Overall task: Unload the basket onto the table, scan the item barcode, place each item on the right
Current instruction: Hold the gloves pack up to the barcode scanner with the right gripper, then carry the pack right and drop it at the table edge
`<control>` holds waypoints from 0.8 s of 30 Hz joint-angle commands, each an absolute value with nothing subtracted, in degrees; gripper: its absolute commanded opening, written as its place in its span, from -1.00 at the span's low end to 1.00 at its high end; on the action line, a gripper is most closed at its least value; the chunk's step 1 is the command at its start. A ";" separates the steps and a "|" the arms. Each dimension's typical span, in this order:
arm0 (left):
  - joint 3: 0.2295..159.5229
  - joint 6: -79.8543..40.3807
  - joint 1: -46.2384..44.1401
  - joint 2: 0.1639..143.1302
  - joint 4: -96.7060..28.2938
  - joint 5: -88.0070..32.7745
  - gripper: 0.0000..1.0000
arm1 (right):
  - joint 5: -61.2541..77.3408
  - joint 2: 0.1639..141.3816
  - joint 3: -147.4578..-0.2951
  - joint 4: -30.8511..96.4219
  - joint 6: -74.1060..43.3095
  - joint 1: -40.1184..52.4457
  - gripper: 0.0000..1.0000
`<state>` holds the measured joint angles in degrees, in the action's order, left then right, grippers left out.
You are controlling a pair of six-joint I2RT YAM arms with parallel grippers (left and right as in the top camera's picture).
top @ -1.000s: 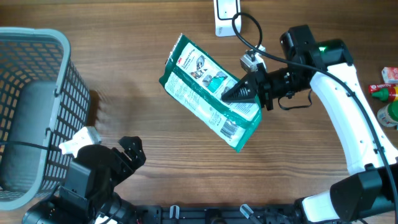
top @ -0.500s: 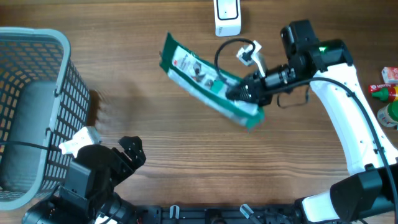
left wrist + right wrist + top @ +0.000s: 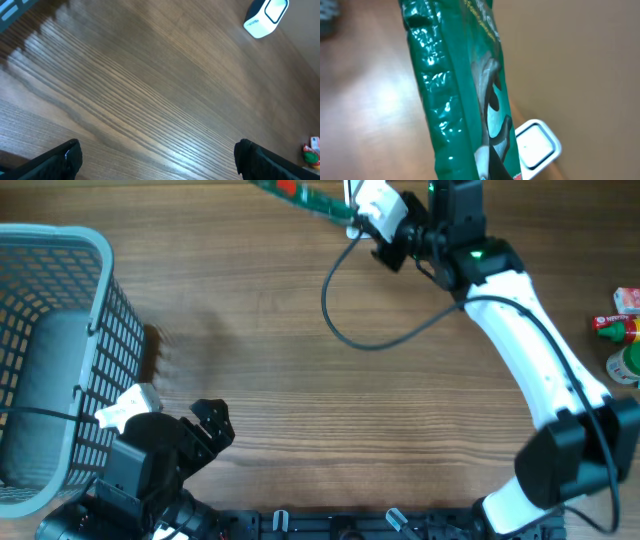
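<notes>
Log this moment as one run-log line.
right gripper: shut on green packet, lifted near scanner | left gripper: open, empty, over table | scan: cannot tell

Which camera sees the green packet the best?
The right wrist view: the green packet fills about a third of the picture, shiny and close. The overhead view catches only a thin strip of it at the top edge. The left wrist view shows none of it, mostly the table.

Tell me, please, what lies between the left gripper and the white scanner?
Only bare wooden table; the left wrist view shows it running from the left gripper to the scanner.
</notes>
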<state>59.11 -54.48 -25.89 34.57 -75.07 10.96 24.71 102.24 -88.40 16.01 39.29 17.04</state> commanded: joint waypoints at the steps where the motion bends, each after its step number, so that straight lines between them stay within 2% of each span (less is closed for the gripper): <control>1: 59.13 -53.54 -26.20 34.33 -75.11 12.08 1.00 | 19.38 108.92 -88.60 5.54 38.83 17.04 -0.92; 6: 59.13 -53.54 -26.20 34.33 -75.09 12.08 1.00 | 13.61 117.97 -89.36 -12.38 38.85 17.02 -0.91; 9: 59.13 -53.54 -26.20 34.33 -75.09 12.08 1.00 | 12.91 123.24 -92.12 -15.73 39.05 17.02 -0.91; 18: 59.13 -53.54 -26.20 34.33 -75.09 12.08 1.00 | 9.52 128.77 -97.76 -16.78 36.86 16.93 -0.91; 24: 59.13 -53.54 -26.20 34.33 -75.11 12.05 1.00 | -3.95 121.73 -98.91 -3.95 35.20 12.97 -0.91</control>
